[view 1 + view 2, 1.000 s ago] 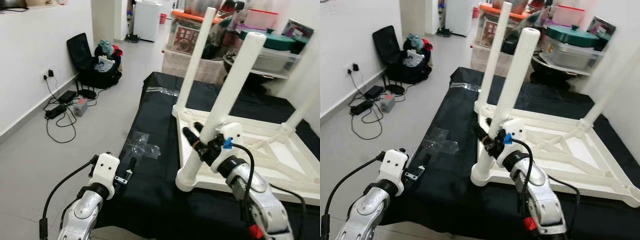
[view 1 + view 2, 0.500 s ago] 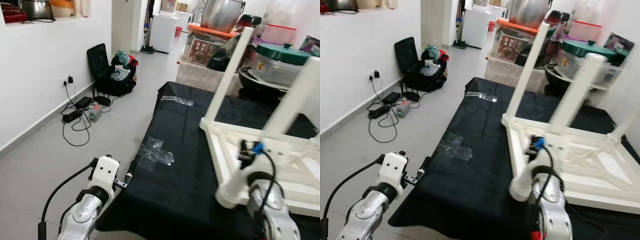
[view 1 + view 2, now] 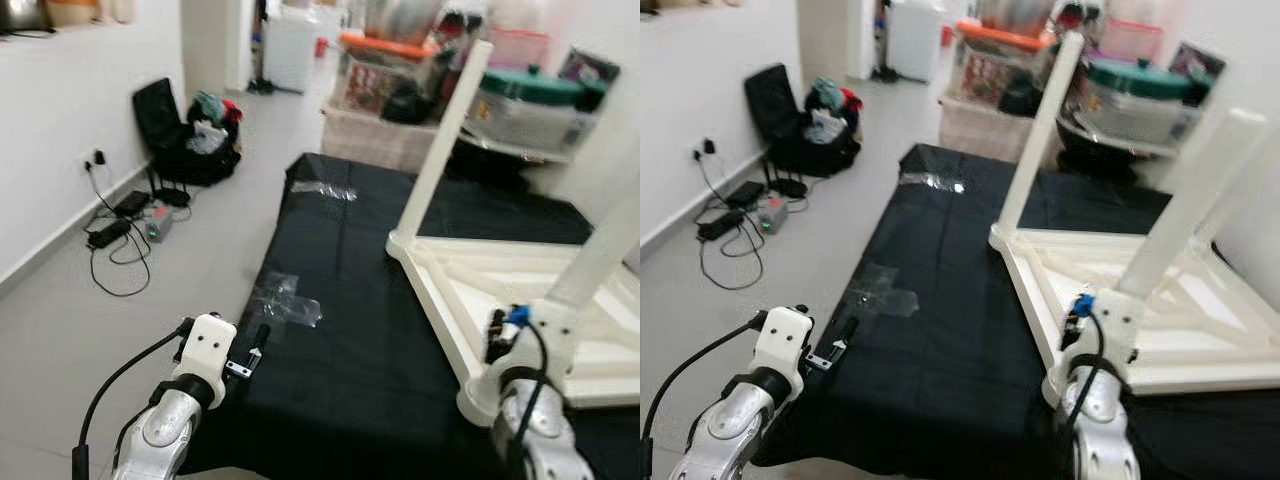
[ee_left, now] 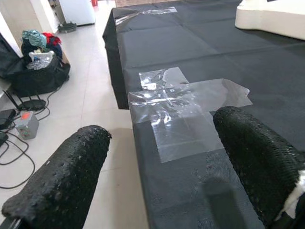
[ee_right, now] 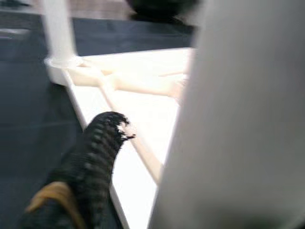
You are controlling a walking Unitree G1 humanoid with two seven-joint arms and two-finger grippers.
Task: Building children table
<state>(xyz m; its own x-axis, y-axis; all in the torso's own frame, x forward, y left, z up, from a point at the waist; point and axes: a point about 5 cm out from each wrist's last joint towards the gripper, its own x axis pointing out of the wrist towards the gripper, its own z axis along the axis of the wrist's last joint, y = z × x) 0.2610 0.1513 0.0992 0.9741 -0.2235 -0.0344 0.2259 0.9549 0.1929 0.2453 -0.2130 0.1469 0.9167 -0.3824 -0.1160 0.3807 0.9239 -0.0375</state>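
Children's table (image 3: pixel 500 290): white moulded plastic, lying upside down on the black-covered tabletop (image 3: pixel 350 330), legs pointing up. Judged light for its bulk, rigid, smooth and somewhat slippery; the round legs look the natural place to take hold, low down near the socket where leverage is least.

Left side: left tool (image 4: pixel 162 176) hovers at the near left edge of the tabletop, fingers spread wide, holding nothing, touching nothing. Beneath it, patches of clear tape (image 4: pixel 186 102) stuck on the black cover.

Middle: far leg (image 3: pixel 445 140) stands upright in its corner socket.

Right side: right tool (image 3: pixel 1080 325) sits against the base of the near leg (image 3: pixel 1185 210), close to the corner socket. One black finger (image 5: pixel 97 157) lies beside the leg; the other is hidden behind it. Cannot tell whether it clamps the leg or merely rests alongside. Views blurred.
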